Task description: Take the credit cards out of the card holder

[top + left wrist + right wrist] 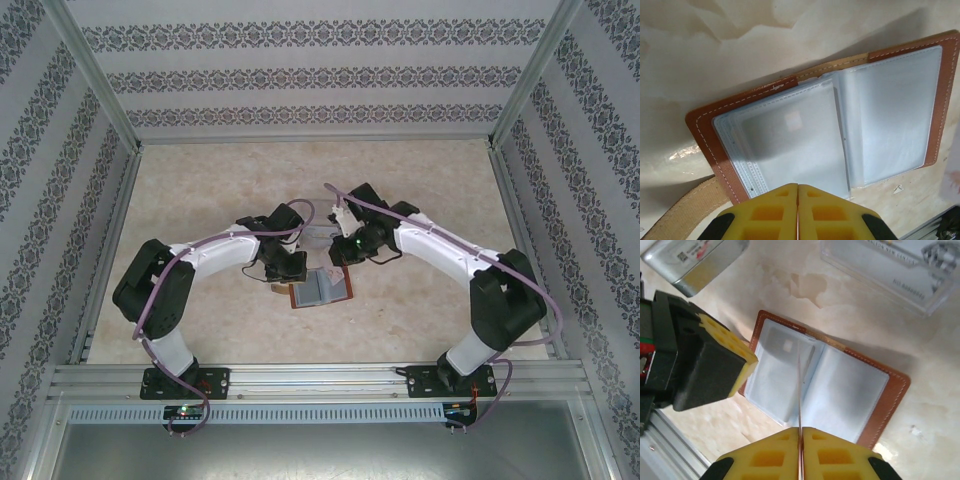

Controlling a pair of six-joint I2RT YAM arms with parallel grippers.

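Note:
The card holder (322, 291) lies open on the table, reddish-brown leather with greyish clear pockets (890, 110). My left gripper (798, 186) is shut, its yellow tips down at the near edge of the left leaf's pocket with nothing between them. It also shows at the wallet's left leaf (742, 360). My right gripper (801, 429) has a thin credit card (800, 385) between its fingers. The card is seen edge-on, standing over the open card holder (850, 390) near its fold. I cannot tell whether the card's far end is still inside a pocket.
A clear plastic slotted tray (890, 270) with printed cards in it lies beyond the wallet on the right. A grey flat case (695, 260) lies beyond it on the left. An aluminium rail (670, 440) runs along the near table edge. Patterned walls (60, 160) enclose the table.

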